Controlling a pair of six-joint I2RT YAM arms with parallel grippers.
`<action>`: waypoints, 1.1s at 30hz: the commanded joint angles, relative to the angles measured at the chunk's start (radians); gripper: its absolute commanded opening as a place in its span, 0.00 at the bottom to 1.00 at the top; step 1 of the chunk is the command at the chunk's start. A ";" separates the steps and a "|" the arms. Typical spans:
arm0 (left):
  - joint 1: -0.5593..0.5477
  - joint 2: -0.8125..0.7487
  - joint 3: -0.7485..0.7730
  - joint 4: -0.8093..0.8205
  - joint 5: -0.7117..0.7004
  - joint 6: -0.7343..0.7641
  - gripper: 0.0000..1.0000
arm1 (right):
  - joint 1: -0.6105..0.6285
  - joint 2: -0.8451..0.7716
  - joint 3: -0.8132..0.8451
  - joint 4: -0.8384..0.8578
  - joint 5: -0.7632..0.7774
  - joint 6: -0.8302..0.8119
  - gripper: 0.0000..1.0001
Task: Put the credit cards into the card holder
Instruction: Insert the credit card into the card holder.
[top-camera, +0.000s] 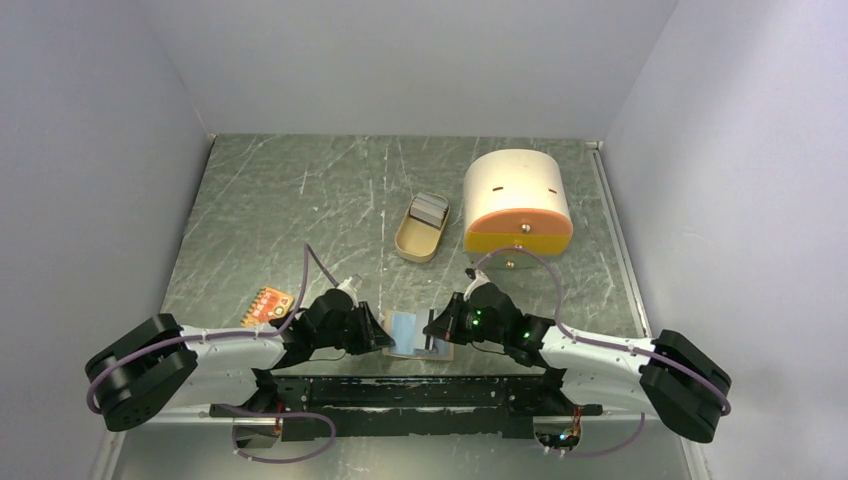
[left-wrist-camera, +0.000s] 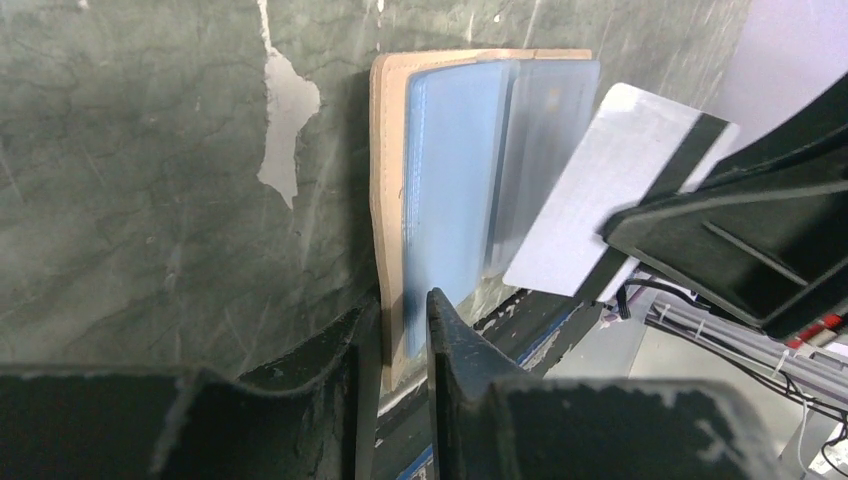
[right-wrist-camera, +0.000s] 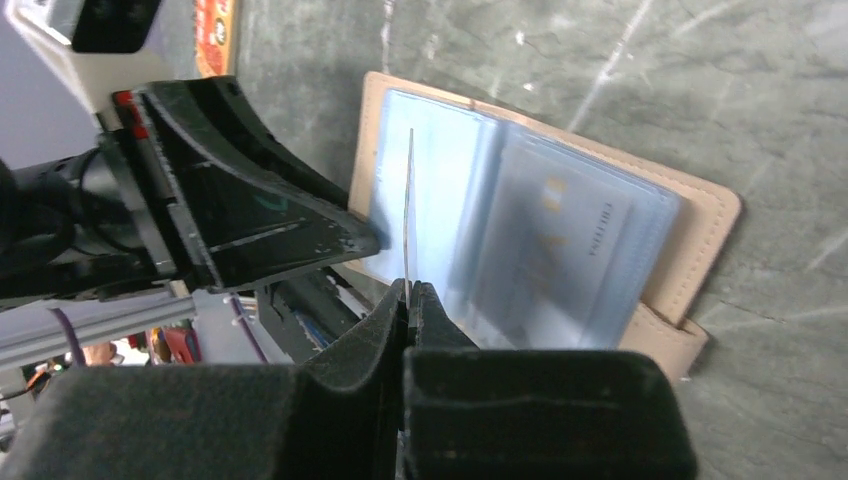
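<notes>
Card holder (top-camera: 420, 340) lies open on counter (top-camera: 300, 200), lower centre of top view. Right tool (right-wrist-camera: 408, 290) clamped on grey striped card (left-wrist-camera: 610, 190), poised over holder. Left tool (left-wrist-camera: 395, 300): jaws slightly apart astride holder edge, grip unclear. Risk: unpinned holder slides, card jams.

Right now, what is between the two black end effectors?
The top view shows the open beige leather-like card holder between left end effector and right end effector, which pinches a whitish-grey striped card.
</notes>
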 joint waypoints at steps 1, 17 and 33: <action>0.002 -0.019 -0.018 0.041 0.025 0.003 0.27 | 0.004 0.030 -0.034 0.087 0.012 0.034 0.00; 0.002 -0.014 -0.021 0.048 0.029 0.010 0.21 | -0.001 0.053 -0.131 0.188 0.064 0.076 0.00; 0.002 0.016 -0.021 0.061 0.032 0.009 0.19 | -0.003 0.161 -0.172 0.353 0.033 0.125 0.00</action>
